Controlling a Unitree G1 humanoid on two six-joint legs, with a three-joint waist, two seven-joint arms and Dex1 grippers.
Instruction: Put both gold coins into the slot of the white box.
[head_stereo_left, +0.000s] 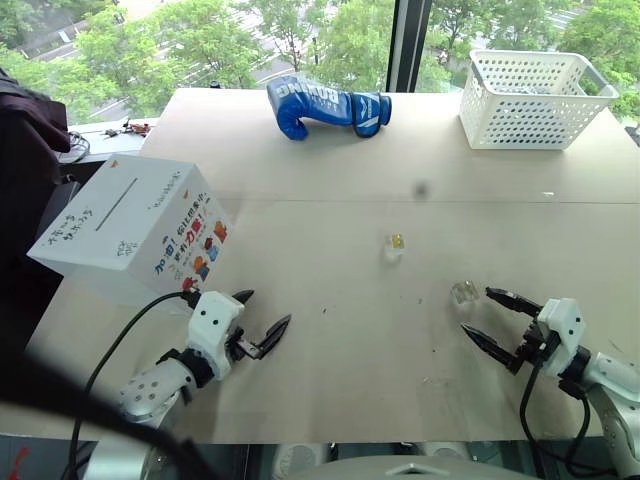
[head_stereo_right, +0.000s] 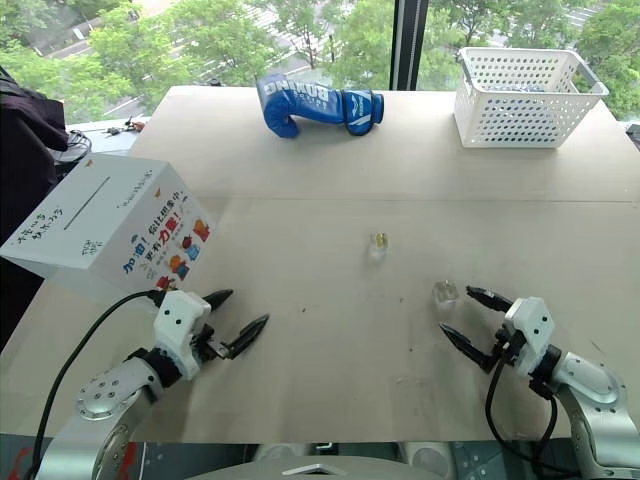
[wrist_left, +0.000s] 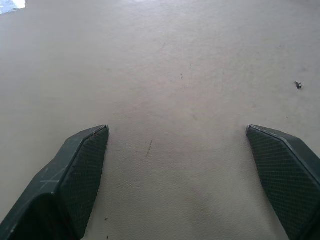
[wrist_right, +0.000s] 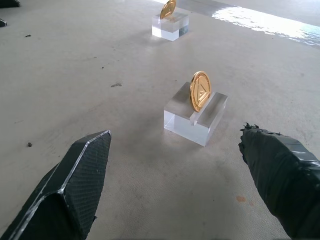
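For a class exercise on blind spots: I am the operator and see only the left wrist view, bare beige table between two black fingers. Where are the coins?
Observer: Both small round gold coins stand on edge in clear plastic block holders; the nearer coin sits just ahead of the open right gripper.
Operator: And the other coin?
Observer: The farther coin stands mid-table, in its own holder.
Operator: Where is the box?
Observer: The white cardboard box with colourful lettering sits beside the open left gripper, towards the table's left edge.
Operator: Which way does its slot face?
Observer: The thin dark slot is on its upper face.
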